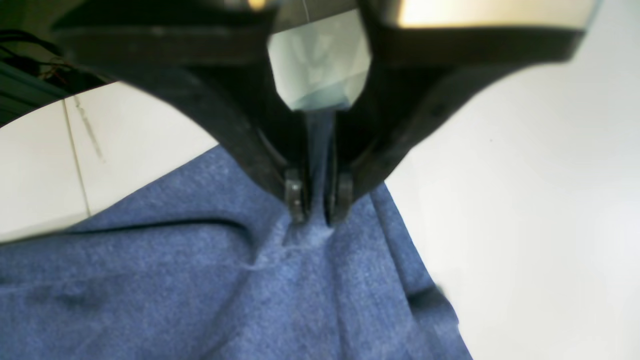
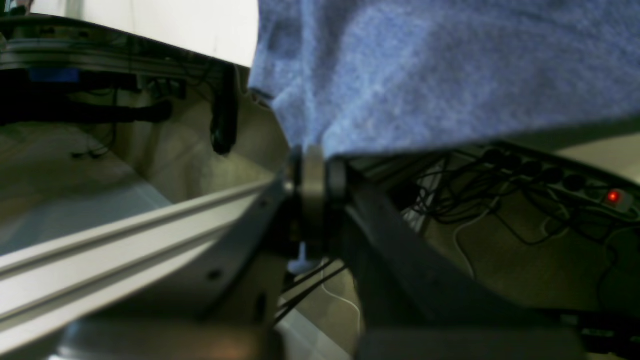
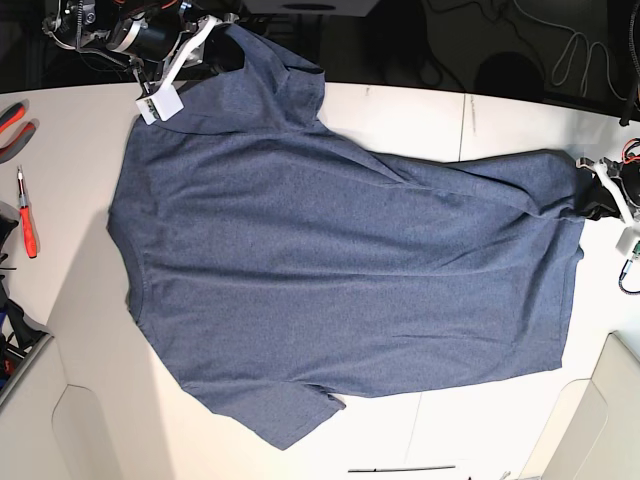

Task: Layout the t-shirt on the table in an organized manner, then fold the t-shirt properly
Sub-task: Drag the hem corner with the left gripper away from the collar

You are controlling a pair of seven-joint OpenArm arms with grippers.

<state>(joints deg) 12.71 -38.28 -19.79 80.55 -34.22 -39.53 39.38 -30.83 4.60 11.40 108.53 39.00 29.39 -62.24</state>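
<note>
The t-shirt (image 3: 350, 270) is spread on the table (image 3: 400, 115), pinched by the nearly closed left tool (image 1: 318, 200) and closed right tool (image 2: 315, 172).

A screwdriver with a red handle (image 3: 28, 230) lies beside red-and-black curved handles (image 3: 15, 132).
</note>
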